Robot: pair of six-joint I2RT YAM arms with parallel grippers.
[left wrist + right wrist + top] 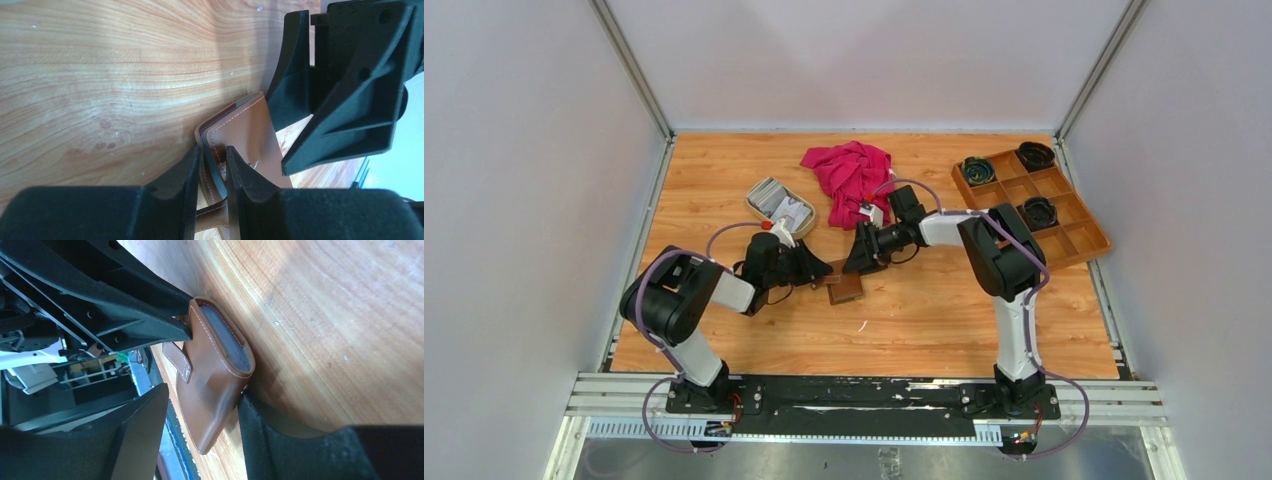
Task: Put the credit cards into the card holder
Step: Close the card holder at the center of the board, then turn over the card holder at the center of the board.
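Looks like a robotics lab cell: plain white panel walls [524, 150], aluminium framing [632, 68], wood-grain desk [924, 330], two robot arms [1014, 320] bolted to a black base rail [864, 395].

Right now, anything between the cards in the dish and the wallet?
Yes: the left gripper, clamped on the wallet, sits on the line from the cards. The right gripper straddles the wallet too.

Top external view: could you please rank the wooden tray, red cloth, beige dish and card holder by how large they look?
Largest to smallest:
1. wooden tray
2. red cloth
3. beige dish, about half the size of the cloth
4. card holder, clearly the smallest
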